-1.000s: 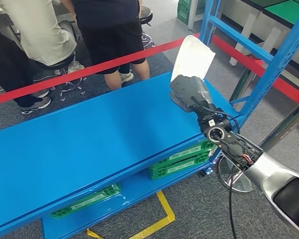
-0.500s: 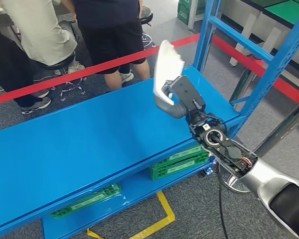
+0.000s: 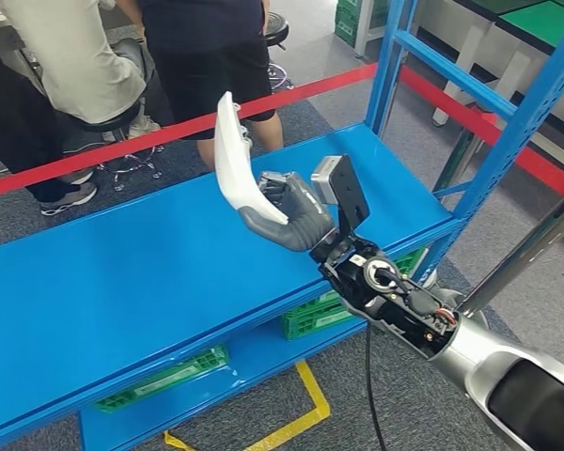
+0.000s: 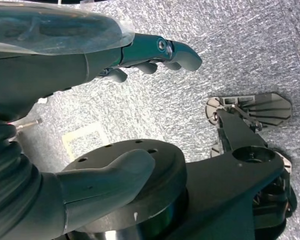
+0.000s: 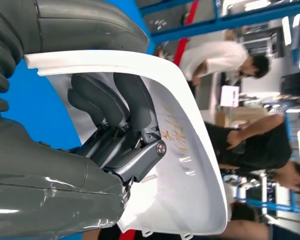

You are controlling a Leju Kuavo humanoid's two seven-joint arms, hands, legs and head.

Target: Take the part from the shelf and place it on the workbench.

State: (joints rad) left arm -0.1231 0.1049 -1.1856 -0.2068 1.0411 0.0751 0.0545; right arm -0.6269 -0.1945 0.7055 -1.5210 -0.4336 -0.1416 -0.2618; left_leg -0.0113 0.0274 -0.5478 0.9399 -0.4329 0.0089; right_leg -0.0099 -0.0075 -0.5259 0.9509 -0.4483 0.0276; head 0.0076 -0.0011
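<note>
The right hand [image 3: 288,212] grips the white curved plastic part [image 3: 233,167], holding it in the air above the blue shelf [image 3: 123,282], nearer the shelf's far edge and right of its middle — the part stands roughly on edge, not touching the shelf surface. In the right wrist view the dark fingers [image 5: 118,107] are curled together against the part's inner white face [image 5: 186,165], with the grey thumb [image 5: 88,25] lying along its outer side, so the part is clamped between them. The left hand [image 4: 84,115] hangs over grey carpet [image 4: 254,45], its fingers [image 4: 167,50] extended and apart from the thumb [image 4: 110,175], holding nothing. Green plastic crates [image 3: 336,305] sit on the lower tier under the shelf's near right edge. Beyond a red barrier tape [image 3: 159,136] past the far edge, people [image 3: 201,56] stand.
</note>
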